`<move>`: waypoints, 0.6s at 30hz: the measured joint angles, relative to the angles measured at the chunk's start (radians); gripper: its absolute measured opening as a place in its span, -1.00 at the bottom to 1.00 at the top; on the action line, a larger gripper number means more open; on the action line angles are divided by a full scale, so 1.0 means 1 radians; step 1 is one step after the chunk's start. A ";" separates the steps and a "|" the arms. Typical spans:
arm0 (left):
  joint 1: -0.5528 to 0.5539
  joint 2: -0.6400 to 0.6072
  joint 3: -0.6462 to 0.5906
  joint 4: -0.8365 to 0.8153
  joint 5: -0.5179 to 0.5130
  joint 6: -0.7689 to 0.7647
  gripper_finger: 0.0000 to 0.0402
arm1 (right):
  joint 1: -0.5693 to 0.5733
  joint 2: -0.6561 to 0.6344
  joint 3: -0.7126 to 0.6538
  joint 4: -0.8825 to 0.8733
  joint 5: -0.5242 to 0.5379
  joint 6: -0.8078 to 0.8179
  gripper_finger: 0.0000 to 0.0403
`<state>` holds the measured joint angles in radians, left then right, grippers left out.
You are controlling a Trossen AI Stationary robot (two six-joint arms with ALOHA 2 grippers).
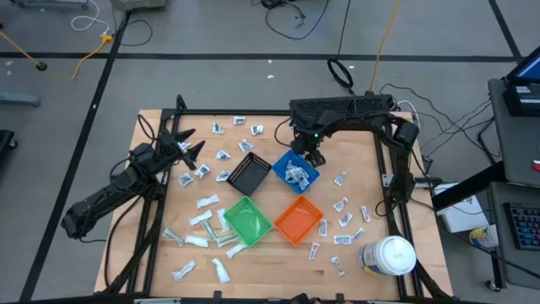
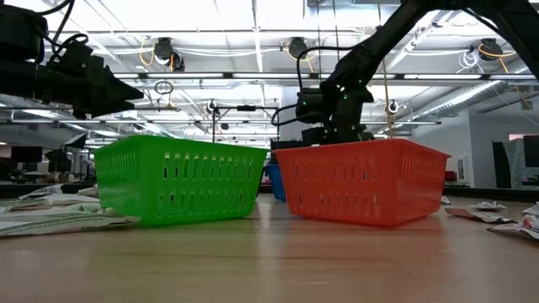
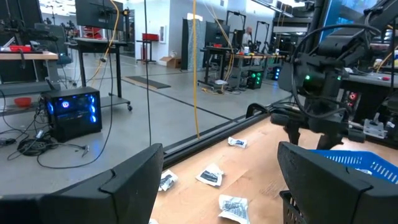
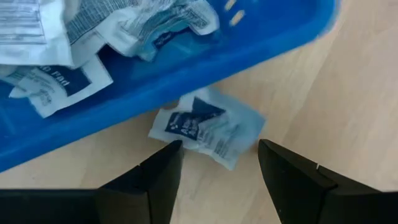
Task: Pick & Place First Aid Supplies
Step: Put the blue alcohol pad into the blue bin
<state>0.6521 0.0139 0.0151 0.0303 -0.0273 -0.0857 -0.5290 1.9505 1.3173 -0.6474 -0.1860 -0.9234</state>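
- Packet (image 4: pixel 208 127) lying flat on the bench (image 1: pixel 337 253), touching the blue bin (image 4: pixel 186 68) wall, at about 1 o'clock of that bin in the high view.
- Right hand (image 4: pixel 217 165) hovering open, fingers straddling the packet.
- Dropping straight down, keeping clear of the bin wall, pinching across the packet's middle.
- Left hand (image 1: pixel 187 145) waiting open at 9 o'clock, holding nothing.

One camera looked straight down on my whole table (image 1: pixel 253 253) from high above. Another sat at the table's surface, close before the green bin (image 2: pixel 177 178), facing the room. My right wrist camera looked down, very near the blue bin (image 4: pixel 186 62); my left wrist camera looked out across the room.
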 joint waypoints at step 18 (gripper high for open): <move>0.000 0.000 0.000 0.000 0.000 0.000 0.61 | -0.004 0.023 0.001 -0.002 0.036 0.046 -0.96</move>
<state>0.6518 0.0139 0.0151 0.0303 -0.0276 -0.0860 -0.5335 1.9739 1.3182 -0.6496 -0.1499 -0.8770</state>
